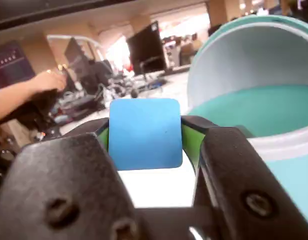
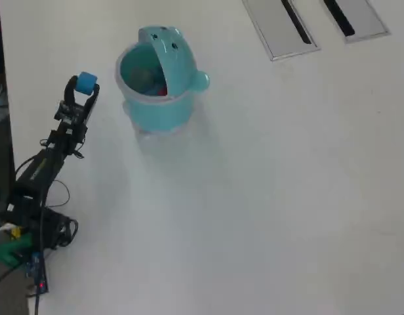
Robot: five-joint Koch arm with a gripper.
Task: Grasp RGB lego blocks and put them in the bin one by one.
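The white table (image 2: pixel 267 197) is the biggest thing here, and the bin (image 2: pixel 156 108) stands on it. The bin is a light-teal bucket with a round rim. Its animal-face lid (image 2: pixel 170 52) is flipped up, so the top is wide open. A small round knob (image 2: pixel 201 81) sticks out from the bin's side, on the right in the overhead view.

Inside the bin, the overhead view shows something red (image 2: pixel 159 90) near the lid and a dull greenish blur beside it. These look like two blocks already dropped in, but they are too small and blurry to be sure.

The black arm (image 2: pixel 48 157) reaches up from the lower left of the overhead view and stops just left of the bin. Its gripper (image 2: pixel 86 83) is squeezed tight on the blue lego block (image 1: pixel 145 133). The block sits between the two jaws with their green pads (image 1: pixel 190 142) pressed on its left and right sides. The block is held up in the air beside the bin, not over the opening yet.

The blue block looks hard, light and smooth. It will not bend or break, but it could slip, so holding its flat sides, as now, seems best. It should fall easily into the wide bin.
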